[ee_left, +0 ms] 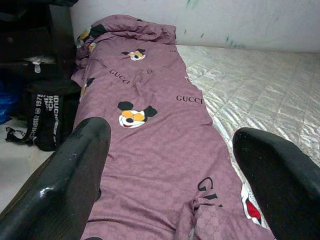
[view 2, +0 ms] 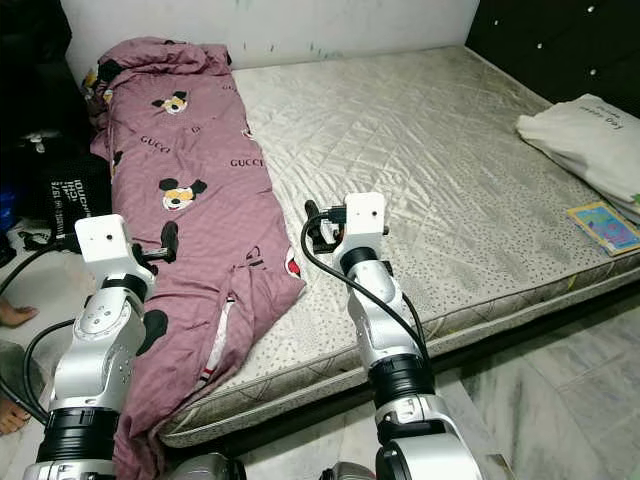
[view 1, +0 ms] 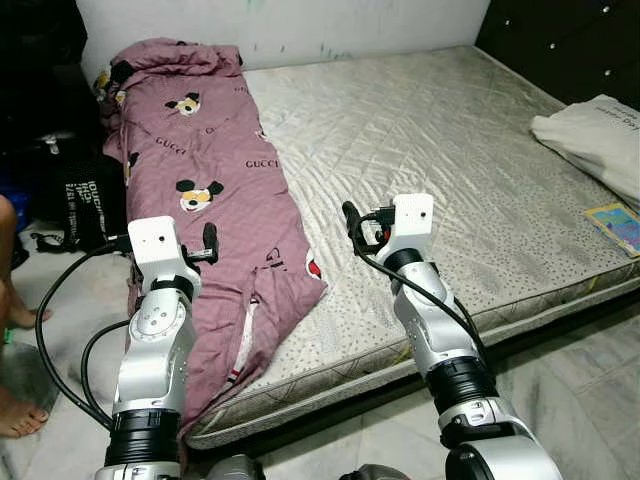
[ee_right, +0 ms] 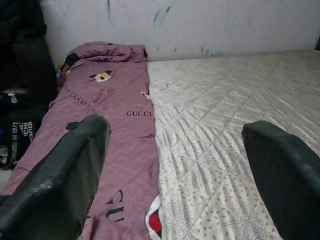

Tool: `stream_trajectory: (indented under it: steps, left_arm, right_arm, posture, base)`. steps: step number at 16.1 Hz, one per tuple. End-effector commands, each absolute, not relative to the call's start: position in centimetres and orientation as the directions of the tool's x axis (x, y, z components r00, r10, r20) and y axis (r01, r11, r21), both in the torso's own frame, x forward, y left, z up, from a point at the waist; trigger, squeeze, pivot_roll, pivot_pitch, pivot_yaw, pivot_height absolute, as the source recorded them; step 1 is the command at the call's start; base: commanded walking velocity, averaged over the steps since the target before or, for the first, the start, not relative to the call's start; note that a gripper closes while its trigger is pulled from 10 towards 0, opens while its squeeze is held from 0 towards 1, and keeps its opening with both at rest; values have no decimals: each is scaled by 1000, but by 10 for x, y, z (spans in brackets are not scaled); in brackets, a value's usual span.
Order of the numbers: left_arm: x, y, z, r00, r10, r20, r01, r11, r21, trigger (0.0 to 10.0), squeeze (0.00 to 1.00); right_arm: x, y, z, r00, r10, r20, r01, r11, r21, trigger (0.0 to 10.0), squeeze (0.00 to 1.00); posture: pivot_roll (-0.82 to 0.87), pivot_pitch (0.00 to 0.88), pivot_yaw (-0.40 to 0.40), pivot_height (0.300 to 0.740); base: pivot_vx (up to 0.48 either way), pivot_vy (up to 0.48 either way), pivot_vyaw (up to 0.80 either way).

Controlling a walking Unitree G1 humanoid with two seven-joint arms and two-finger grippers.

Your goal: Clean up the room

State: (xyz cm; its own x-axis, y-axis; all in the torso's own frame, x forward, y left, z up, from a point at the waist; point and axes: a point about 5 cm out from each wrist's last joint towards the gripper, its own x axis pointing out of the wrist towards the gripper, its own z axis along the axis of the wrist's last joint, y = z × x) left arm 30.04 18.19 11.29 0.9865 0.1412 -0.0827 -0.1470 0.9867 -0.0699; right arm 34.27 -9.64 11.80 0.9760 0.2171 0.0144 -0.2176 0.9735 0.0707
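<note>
Mauve printed cloth, a blanket (view 1: 215, 190) patterned with cartoon mice and lettering, lies in a long strip down the left part of the head views, on the left side of the bare quilted mattress (view 1: 450, 170). Its long axis runs from a bunched heap at the upper left, against the wall, down toward the lower centre, where its near end droops over the mattress edge toward the floor.

The left gripper (view 1: 208, 243) hangs directly over the near stretch of that strip, its two black fingers (ee_left: 65, 175) spread wide with the cloth showing between them and nothing pinched. The right gripper (view 1: 352, 225) sits just past the blanket's inner edge, over bare mattress, with the cloth lying to its left; its fingers (ee_right: 60, 175) are likewise spread apart and hold nothing.

So the left arm is the nearer one, already above the fabric, while the right would need to reach leftward to meet the edge. A fair guess is that the coming move is a grasp on the blanket's near end.

A white pillow (view 1: 595, 140) and a colourful booklet (view 1: 615, 225) lie at the right of the frame, well apart from both grippers.
</note>
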Motion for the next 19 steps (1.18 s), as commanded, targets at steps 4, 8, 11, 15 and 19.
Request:
stream_trajectory:
  steps: [4,8,11,15,19]
  left_arm:
    - [271,194,116,993,114,-18,-115,993,-18,10000,0]
    - [273,199,119,990,138,-5,-138,990,-10,10000,0]
    - [271,200,120,990,143,-5,-143,990,-12,10000,0]
    - [265,204,117,985,172,-6,-172,985,4,10000,0]
    - [262,206,115,982,190,-11,-190,982,-9,10000,0]
  right_arm:
    - [336,-90,132,974,223,-35,-217,968,129,10000,0]
    - [332,-95,132,970,239,-44,-234,967,98,10000,0]
    - [330,-98,133,972,223,-76,-215,971,104,10000,0]
    - [321,-100,128,975,210,-80,-201,974,108,10000,0]
    - [317,-105,125,985,156,-75,-147,983,110,10000,0]
  posture:
    - [-43,22,-25,740]
    - [-47,19,-21,740]
    - [-46,15,-22,740]
    - [-41,15,-23,740]
    - [-38,31,-25,740]
  base:
    - [0,0,0]
    - [0,0,100]
    - [0,0,715]
    - [0,0,741]
    - [0,0,120]
